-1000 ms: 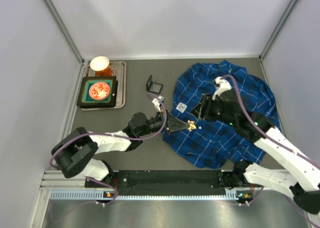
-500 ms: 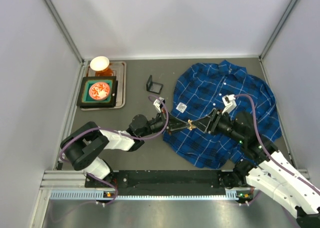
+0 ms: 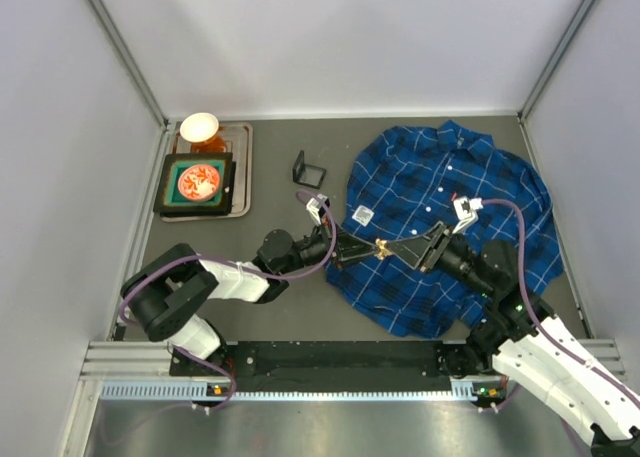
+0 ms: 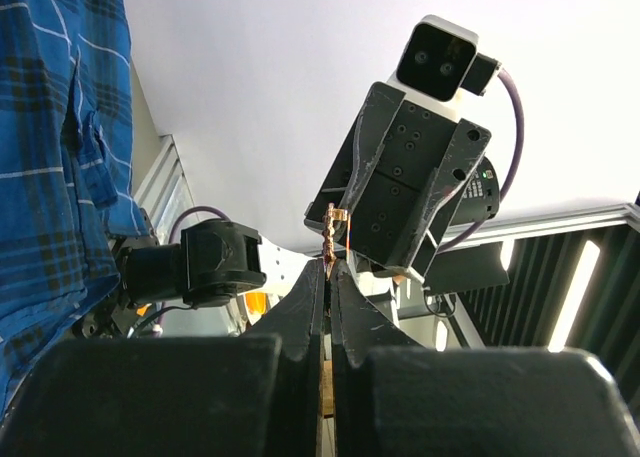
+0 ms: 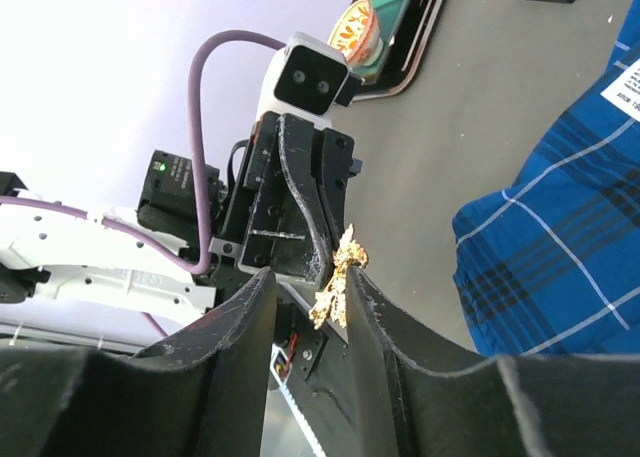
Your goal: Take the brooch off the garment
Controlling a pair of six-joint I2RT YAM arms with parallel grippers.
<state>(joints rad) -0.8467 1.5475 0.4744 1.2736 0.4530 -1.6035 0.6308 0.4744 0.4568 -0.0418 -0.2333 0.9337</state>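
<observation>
The gold brooch (image 3: 381,246) is pinched at the tips of my left gripper (image 3: 375,249), which is shut on it and holds it above the blue plaid garment (image 3: 450,182). In the left wrist view the brooch (image 4: 331,235) sticks up from my shut fingertips (image 4: 329,267). My right gripper (image 3: 398,246) faces the left one, open. In the right wrist view its jaws (image 5: 310,274) stand on either side of the brooch (image 5: 335,277), which lies close against the right finger. The shirt also shows there (image 5: 560,247).
A metal tray (image 3: 241,167) at the back left holds a black box with a red item (image 3: 199,183) and a small bowl (image 3: 198,127). A small black frame (image 3: 310,169) stands beside the shirt. A white label (image 3: 363,215) lies on the shirt.
My right arm has turned its gripper, and its open jaws now stand around the brooch. The left gripper has stayed put, holding the brooch.
</observation>
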